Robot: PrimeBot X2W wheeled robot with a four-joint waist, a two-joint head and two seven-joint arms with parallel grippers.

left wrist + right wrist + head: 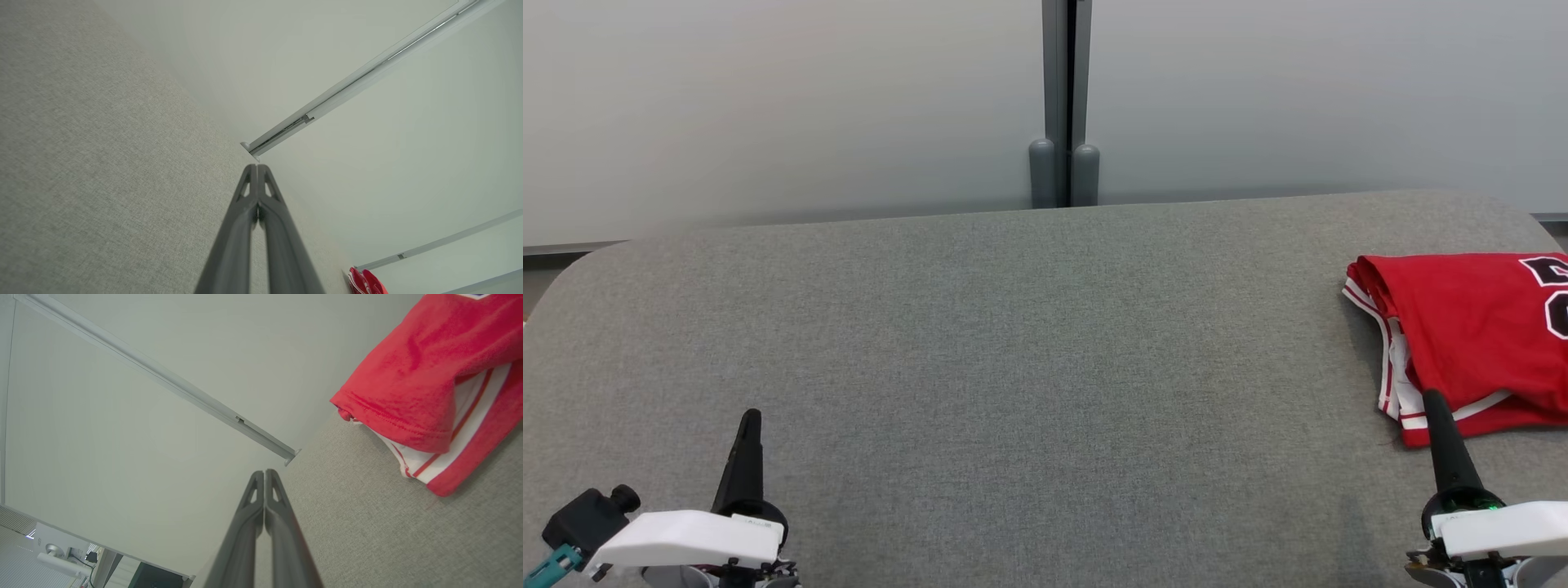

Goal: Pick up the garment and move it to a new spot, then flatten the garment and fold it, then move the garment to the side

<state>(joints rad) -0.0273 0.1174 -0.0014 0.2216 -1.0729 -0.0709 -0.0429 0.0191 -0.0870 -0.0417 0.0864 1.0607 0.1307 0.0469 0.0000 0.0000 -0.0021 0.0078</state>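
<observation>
- Grey woven cloth covers the broad table top point(1013, 327), and at its far right side lies the red sports jersey point(1478, 327), of soft knit with white-and-red striped trim and dark, white-edged numerals. The head view's right edge cuts it off.
- The jersey sits as a compact layered packet, its top layer lapped over the striped hem below. That shape, well away from the table's middle, reads to me as folded and set aside, so the task looks at or near its end.
- Nearest to it is the right gripper point(1431, 402), its two long dark fingers pressed together on nothing.
- In the head view its tip overlaps the jersey's near-left corner. The right wrist view, though, shows the tips clear of the cloth, with the packet lying just beside them, so I judge there is no contact.
- Well apart, at the near-left of the table, the left gripper point(751, 418) also has its fingers closed together and empty, pointing toward the far edge.
- Both arms sit low along the near edge, which I take for a rest pose that leaves the packet undisturbed.
- Behind the table stand pale frosted wall panels point(768, 106), joined by a grey vertical post point(1062, 98).
</observation>
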